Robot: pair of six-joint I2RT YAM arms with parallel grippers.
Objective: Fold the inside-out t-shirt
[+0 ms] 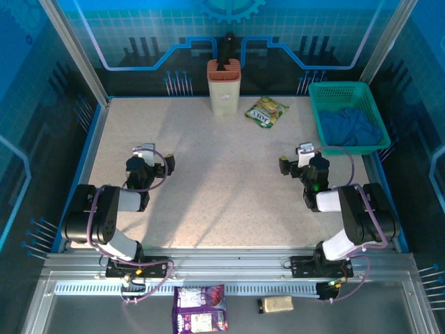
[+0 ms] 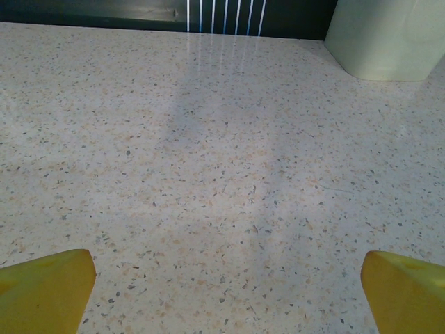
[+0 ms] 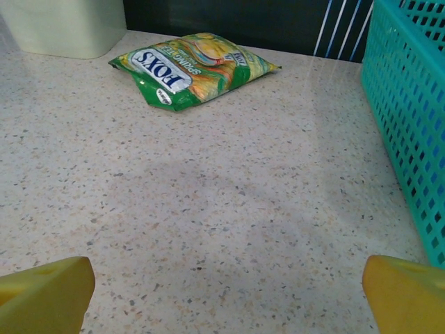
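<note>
**PRE-GRASP CONDITION: SHIRT IN BASKET**

Left gripper (image 2: 229, 278) and right gripper (image 3: 229, 285): jaws fully spread, nothing held, each low over the bare table (image 1: 222, 181).

Hazard: the right gripper may snag the mesh wall of the teal basket (image 3: 410, 104) or drag the basket along. The bunched inside-out t-shirt (image 1: 351, 129) lies inside it, just beyond and right of the right gripper, well apart from the left gripper.

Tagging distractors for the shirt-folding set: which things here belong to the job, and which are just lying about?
Job:
- blue t-shirt, bunched in the teal basket
- left tool and right tool, both open and empty

Lying about:
- snack packet
- beige container
- purple packet and tan block, on the near ledge
</note>
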